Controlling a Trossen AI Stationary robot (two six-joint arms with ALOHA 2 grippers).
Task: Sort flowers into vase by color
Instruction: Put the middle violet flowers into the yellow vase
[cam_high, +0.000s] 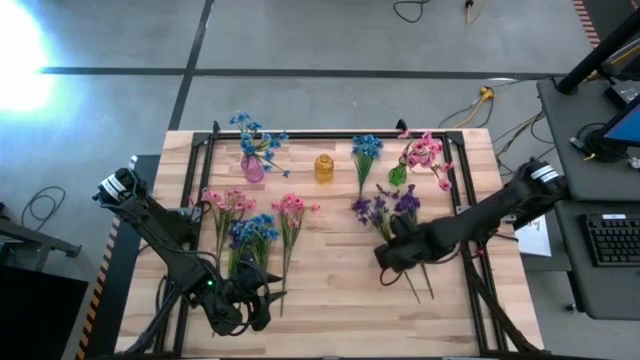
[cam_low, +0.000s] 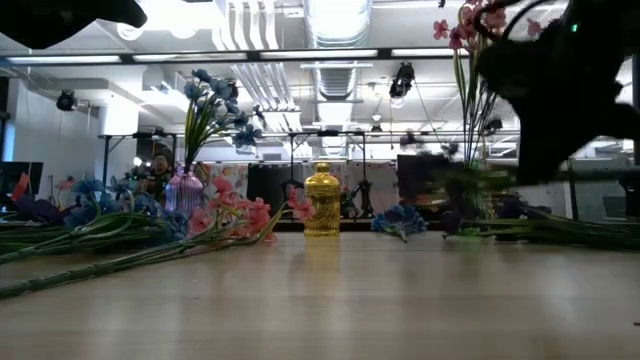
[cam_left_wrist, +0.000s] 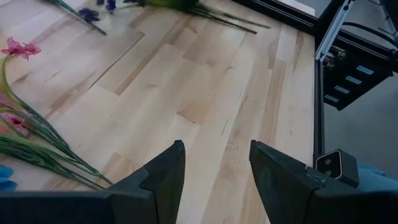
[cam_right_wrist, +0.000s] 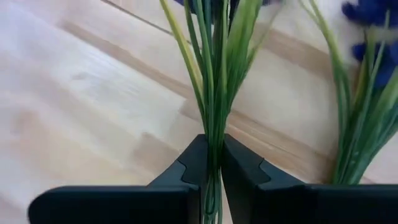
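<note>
Your right hand (cam_right_wrist: 212, 163) pinches the purple flowers (cam_high: 385, 208) low on their stems, bench at 3 o'clock | left hand (cam_left_wrist: 216, 163) spread, empty | stems thin, bendy, light: hold gently.

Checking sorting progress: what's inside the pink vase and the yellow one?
Pink vase holds a blue flower sprig. Nothing sticks out of the yellow vase; its interior can't be seen.

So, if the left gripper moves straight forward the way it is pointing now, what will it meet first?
Probably nothing at first: ahead of the open left gripper lies bare table. Farther on, some green stems cross its line, though depth is hard to judge.
</note>
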